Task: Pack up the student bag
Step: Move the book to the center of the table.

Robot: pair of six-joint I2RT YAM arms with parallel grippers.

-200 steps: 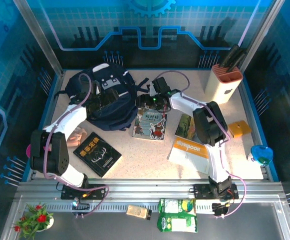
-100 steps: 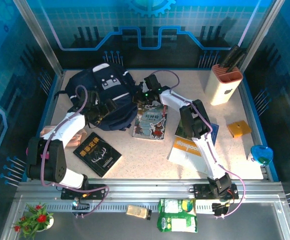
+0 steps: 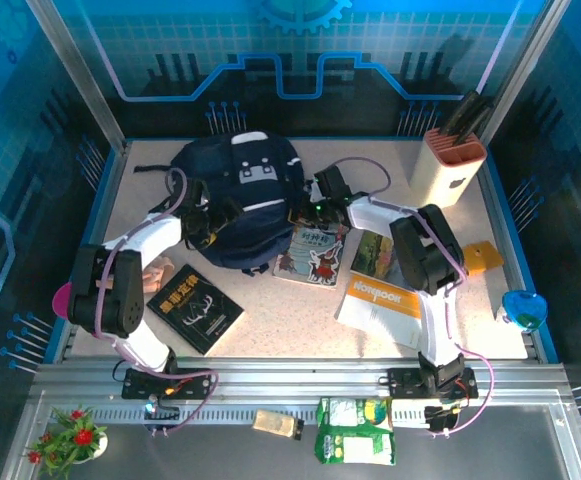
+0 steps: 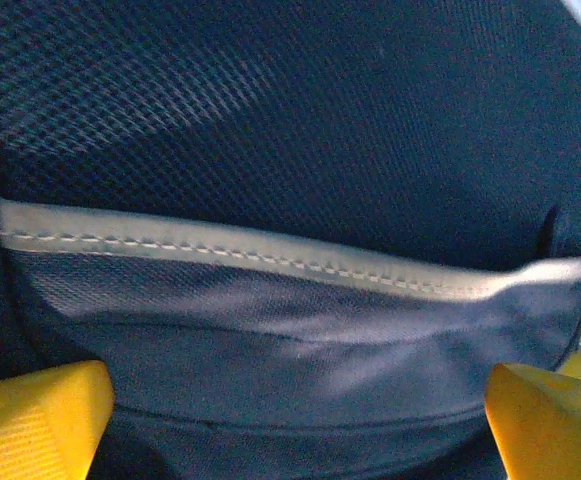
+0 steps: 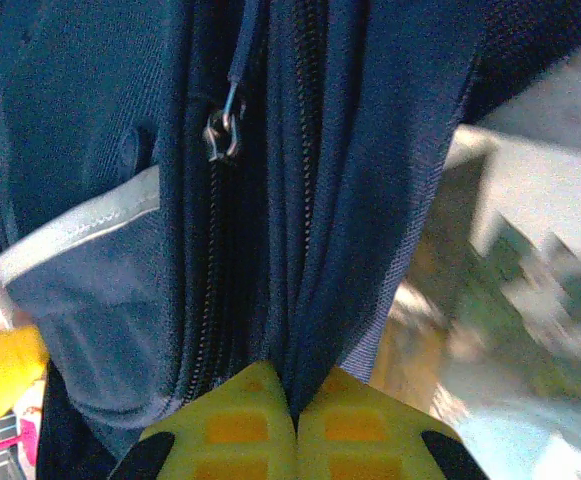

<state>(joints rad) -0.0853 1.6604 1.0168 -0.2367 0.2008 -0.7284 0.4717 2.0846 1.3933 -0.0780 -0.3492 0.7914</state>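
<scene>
The student bag (image 3: 245, 190) lies at the table's (image 3: 270, 300) far side, left of centre. The right gripper (image 5: 295, 400) pinches a fabric fold beside the zipper (image 5: 220, 135), likely to tug the opening apart. The left gripper (image 4: 290, 440), spread wide, seems to brace the bag's side. There is one bag, and four items to read lie nearby: black book (image 3: 195, 305), picture book (image 3: 313, 250), green booklet (image 3: 368, 252), orange notebook (image 3: 380, 305).

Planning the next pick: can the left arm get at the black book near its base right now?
Probably yes. The left gripper is open and empty at the student bag, and the black book lies flat, uncovered, beside that arm; the fold back may be tight.
</scene>
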